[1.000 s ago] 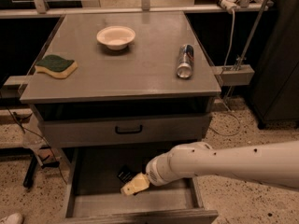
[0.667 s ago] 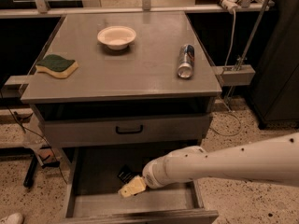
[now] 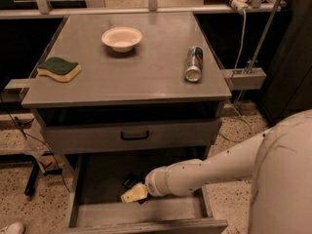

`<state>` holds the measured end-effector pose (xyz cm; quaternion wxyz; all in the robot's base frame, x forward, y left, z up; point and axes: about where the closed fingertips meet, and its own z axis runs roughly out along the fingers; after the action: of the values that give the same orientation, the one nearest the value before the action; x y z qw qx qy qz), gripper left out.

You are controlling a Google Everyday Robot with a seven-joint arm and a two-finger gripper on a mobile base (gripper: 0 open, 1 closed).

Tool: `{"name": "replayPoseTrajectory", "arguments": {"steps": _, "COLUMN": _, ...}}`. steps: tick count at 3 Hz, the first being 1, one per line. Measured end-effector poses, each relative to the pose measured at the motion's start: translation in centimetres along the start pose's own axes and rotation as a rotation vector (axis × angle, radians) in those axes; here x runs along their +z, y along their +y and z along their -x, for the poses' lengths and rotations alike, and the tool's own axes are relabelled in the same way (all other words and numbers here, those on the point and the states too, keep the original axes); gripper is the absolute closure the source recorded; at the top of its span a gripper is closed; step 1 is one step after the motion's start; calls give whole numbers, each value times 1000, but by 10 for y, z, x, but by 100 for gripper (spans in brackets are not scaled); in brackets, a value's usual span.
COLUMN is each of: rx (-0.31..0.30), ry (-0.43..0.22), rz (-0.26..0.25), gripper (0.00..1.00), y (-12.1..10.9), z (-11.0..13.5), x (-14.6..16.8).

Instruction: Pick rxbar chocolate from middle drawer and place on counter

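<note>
Cream-tipped, sat low in drawer (image 3: 97, 179), hand (image 3: 132, 195) just near of bar (image 3: 129, 181); could not tell grip. Risked slipping off flat wrapper, shoving bar farther back.

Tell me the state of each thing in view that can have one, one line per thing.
middle drawer: pulled open
rxbar chocolate: in the middle drawer, not yet on the counter
gripper: down in the middle drawer, at the rxbar chocolate
upper drawer: shut
can: lying on its side on the counter
bowl: upright
sponge: flat, green side up
</note>
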<state>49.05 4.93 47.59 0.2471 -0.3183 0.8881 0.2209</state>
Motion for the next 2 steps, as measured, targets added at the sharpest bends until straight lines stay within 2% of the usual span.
{"name": "replayPoseTrajectory", "arguments": {"steps": 1, "rx": -11, "ry": 17, "rz": -4, "gripper": 0, "y": 7, "z": -7, "x": 17}}
{"name": "replayPoseTrajectory", "arguments": {"steps": 2, "rx": -34, "ry": 53, "rz": -30, "gripper": 0, "y": 23, "z": -17, "x": 67}}
